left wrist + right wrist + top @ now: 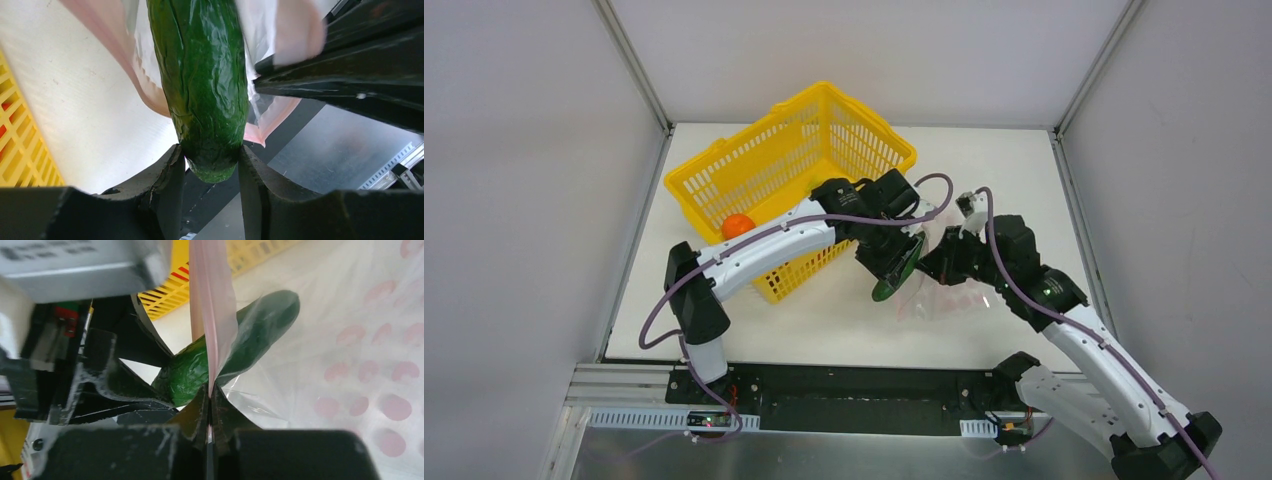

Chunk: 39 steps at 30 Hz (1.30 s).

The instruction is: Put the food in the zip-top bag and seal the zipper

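Observation:
My left gripper [211, 159] is shut on the end of a long green cucumber [202, 80], whose far end reaches into the mouth of the zip-top bag [360, 355]. In the right wrist view the cucumber [250, 335] shows partly behind the clear dotted plastic. My right gripper [210, 395] is shut on the bag's pink zipper strip [210, 310] and holds that edge up. In the top view both grippers meet right of the basket, the left gripper [894, 268] next to the right gripper [939, 262], with the bag [939, 298] hanging below. An orange round fruit [738, 225] lies in the basket.
The yellow plastic basket [844, 120] stands tilted at the back left, close behind my left arm. The table's white top ends at a black front rail [854, 385]. Grey walls enclose the table on three sides.

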Each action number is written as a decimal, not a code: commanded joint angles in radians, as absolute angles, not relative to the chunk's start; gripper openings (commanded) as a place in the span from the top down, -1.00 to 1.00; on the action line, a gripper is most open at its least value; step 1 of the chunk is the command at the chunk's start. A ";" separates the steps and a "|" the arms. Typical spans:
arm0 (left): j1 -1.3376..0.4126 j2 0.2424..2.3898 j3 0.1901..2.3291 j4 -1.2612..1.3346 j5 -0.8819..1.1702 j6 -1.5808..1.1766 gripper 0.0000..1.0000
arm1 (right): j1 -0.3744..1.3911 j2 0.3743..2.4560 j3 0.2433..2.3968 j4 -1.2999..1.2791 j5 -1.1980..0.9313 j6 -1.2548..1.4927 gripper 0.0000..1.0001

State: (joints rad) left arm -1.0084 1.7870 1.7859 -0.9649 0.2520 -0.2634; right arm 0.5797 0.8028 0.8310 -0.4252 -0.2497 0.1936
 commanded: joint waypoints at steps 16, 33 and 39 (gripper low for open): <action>-1.012 1.740 1.819 -0.863 0.200 -0.292 -0.02 | 0.583 0.737 0.709 -0.192 -0.229 0.555 1.00; -1.010 1.511 1.729 -0.773 0.155 -0.288 -0.45 | 0.514 0.706 0.733 -0.187 -0.176 0.626 1.00; -1.008 1.411 1.619 -0.754 0.015 -0.274 -0.60 | 0.515 0.616 0.794 -0.189 -0.156 0.493 1.00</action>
